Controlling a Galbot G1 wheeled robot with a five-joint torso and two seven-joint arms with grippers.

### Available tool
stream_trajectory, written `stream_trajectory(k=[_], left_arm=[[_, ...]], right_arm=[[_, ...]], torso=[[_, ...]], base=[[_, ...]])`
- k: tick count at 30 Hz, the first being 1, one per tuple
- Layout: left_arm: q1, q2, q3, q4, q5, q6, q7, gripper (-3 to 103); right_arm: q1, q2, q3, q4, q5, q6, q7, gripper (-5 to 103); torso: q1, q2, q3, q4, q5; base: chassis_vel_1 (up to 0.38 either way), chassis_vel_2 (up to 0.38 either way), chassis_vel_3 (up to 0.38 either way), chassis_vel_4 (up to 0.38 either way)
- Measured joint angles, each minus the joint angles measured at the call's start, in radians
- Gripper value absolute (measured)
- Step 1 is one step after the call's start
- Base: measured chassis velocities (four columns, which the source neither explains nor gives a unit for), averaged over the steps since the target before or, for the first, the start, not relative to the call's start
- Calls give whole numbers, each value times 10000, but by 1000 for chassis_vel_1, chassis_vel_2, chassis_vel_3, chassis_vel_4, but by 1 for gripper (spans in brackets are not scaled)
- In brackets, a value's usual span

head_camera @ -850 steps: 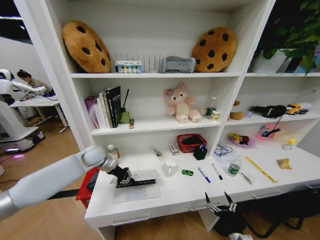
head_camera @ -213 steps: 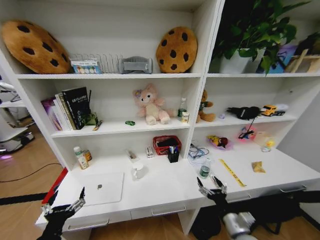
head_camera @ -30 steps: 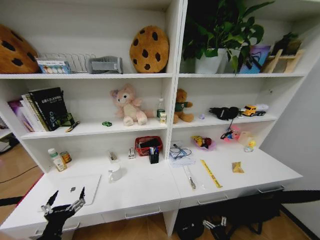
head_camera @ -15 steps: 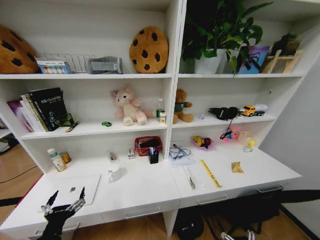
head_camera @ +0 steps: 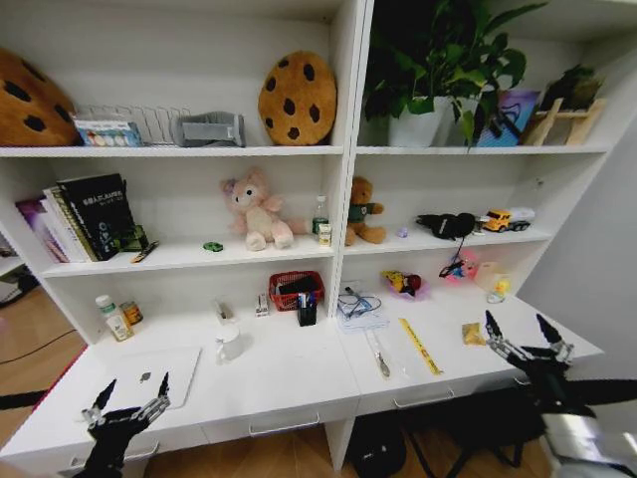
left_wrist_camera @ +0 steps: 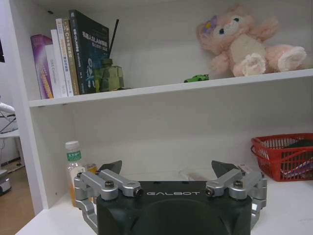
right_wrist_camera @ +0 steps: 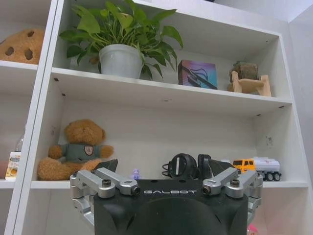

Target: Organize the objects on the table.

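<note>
On the white table (head_camera: pixel 289 383) a closed silver laptop (head_camera: pixel 149 373) lies at the front left, with my open left gripper (head_camera: pixel 129 403) (left_wrist_camera: pixel 166 169) hovering just in front of it. A white mug (head_camera: pixel 229 344) stands beside the laptop. A green-labelled bottle (head_camera: pixel 109 317) (left_wrist_camera: pixel 73 164) is at the back left. Pens stand in a black holder (head_camera: pixel 307 311). The yellow ruler (head_camera: pixel 420 346) and tan scrap (head_camera: pixel 474 334) lie on the right half. My right gripper (head_camera: pixel 528 344) (right_wrist_camera: pixel 165 165) is open and empty above the table's right front edge, close to the scrap. The tiny green car (head_camera: pixel 212 246) (left_wrist_camera: pixel 196 78) sits on the shelf above.
A red basket (head_camera: pixel 296 289) (left_wrist_camera: pixel 283 154) stands at the back of the table, with cables on paper (head_camera: pixel 358 309) and a slim silver tool (head_camera: pixel 378 356) nearby. Shelves above hold books (head_camera: pixel 85 214), plush toys (head_camera: pixel 254 209), headphones (head_camera: pixel 448 225) and a potted plant (head_camera: pixel 423 119).
My right gripper has come up from below the table's edge to its right front corner, near the tan scrap. The left gripper has moved up and across, and opened.
</note>
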Motion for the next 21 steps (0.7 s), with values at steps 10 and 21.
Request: stream_trajectory(k=[10, 21], left_arm=[[0, 0, -1, 0, 0, 0, 0, 100], [1, 1, 0, 0, 0, 0, 0, 100]], right_arm=[[370, 133, -821, -527, -468, 4, -52, 100], [865, -15, -1547, -896, -803, -185, -119, 100]], torso=[[-1, 0, -1, 2, 3], [0, 0, -1, 0, 2]], base=[[-85, -90, 79, 92], [-245, -230, 240, 241]])
